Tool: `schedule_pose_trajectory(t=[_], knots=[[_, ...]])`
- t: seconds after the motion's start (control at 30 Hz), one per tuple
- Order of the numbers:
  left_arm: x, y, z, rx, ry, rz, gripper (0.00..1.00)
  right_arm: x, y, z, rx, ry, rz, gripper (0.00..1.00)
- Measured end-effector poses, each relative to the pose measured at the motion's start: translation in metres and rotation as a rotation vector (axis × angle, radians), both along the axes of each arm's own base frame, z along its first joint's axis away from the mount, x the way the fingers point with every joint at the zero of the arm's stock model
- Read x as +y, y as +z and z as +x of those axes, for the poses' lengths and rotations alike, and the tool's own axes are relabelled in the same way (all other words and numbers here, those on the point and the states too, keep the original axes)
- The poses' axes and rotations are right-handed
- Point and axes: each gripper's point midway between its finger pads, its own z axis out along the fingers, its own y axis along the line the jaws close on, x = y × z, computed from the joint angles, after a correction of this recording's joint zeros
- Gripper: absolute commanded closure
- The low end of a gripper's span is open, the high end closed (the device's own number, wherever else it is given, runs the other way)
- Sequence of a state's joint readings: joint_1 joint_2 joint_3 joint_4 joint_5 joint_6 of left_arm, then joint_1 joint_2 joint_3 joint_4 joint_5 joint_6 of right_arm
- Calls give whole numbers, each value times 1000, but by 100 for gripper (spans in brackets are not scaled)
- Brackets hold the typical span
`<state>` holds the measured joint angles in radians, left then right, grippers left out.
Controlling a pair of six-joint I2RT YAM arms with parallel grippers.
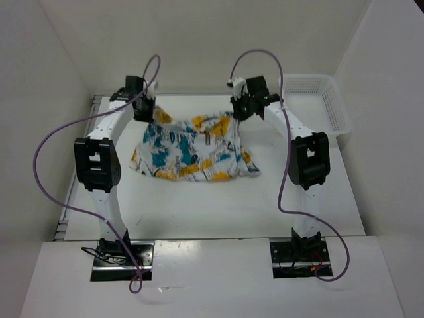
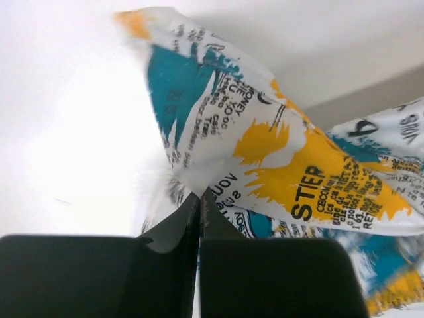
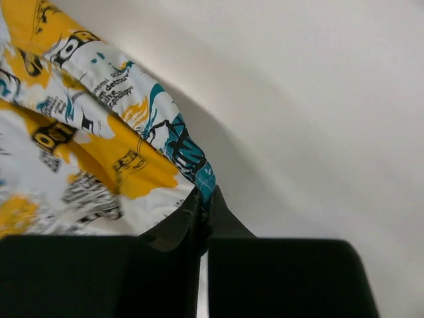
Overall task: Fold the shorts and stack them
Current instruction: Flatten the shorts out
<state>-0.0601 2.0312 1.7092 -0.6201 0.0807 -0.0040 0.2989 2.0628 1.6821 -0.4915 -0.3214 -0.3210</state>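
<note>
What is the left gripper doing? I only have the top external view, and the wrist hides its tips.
Observer: In the left wrist view, the left gripper is shut on an edge of the shorts, with the fabric pinched at its tips.
Operator: And the right one?
Observer: The right wrist view shows the right gripper shut on the shorts as well, pinching a teal-printed edge.

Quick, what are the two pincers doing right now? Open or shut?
Left pincer: shut on the shorts, pinching an edge.
Right pincer: shut on the shorts too.
</note>
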Motion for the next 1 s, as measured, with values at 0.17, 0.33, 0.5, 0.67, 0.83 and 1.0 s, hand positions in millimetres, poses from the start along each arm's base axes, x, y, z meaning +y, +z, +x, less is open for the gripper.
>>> schedule_pose_trajectory(t=[0.17,0.33,0.5,0.67,0.83,1.0], knots=[[39,162,75,-428,109,43,100,6,190,87,-466,-125,97,100],[48,292,44,-718,144,42,89,7,311,64,-719,-102,173,100],[14,262,-42,-646,72,31,76,16,269,4,-632,84,51,90],[-18,115,-113,-277,-51,41,44,30,107,-84,-317,353,-171,89],[-11,6,-225,176,-103,70,39,-23,-31,-192,36,532,-373,98],[0,20,-241,146,-81,88,27,-66,-48,-242,101,578,-464,98]])
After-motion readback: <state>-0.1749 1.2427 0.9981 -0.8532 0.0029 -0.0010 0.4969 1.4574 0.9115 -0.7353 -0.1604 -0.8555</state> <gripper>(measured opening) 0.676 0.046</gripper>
